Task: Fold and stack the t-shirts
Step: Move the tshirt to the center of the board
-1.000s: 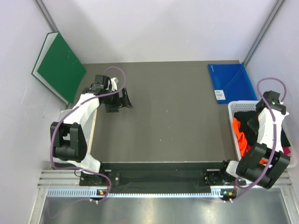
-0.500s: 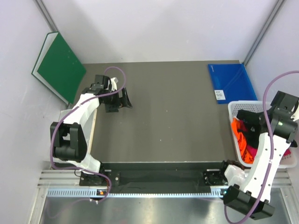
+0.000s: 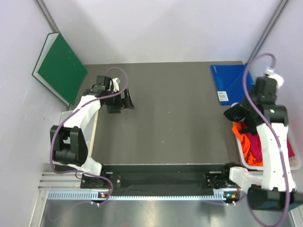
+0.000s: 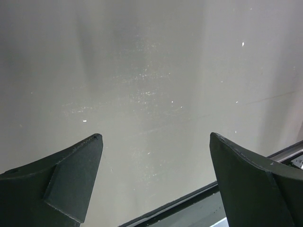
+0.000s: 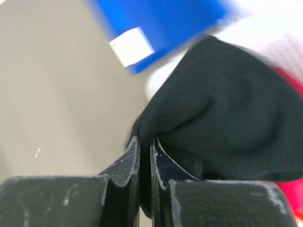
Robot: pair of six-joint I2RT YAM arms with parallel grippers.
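Two arms sit at opposite sides of the table [image 3: 180, 118]. On the right, the right pincer [image 3: 235, 115] is clenched on a bunched fold of the black shirt [image 3: 242, 112], which it holds raised over the left side of the basket [image 3: 295, 161], just beside the near edge of the blue folder [image 3: 232, 80]. In the right wrist view its fingers [image 5: 129, 158] nearly meet, with only a thin slit between them, and the black cloth bulges out past the tips toward the right; the folder and its white label show blurred behind. Under the raised cloth, the orange shirt [image 3: 242, 135] lies crumpled against the basket's left wall, with the magenta shirt [image 3: 255, 146] beside it, deeper in the basket. On the far left, the left pincer [image 3: 124, 101] is released, its jaws spread wide with nothing between them. In the left wrist view it hangs over bare table, with the table's dark edge strip at the lower right. Near it, the green board [image 3: 60, 66] leans against the left wall, apart from the shirts.
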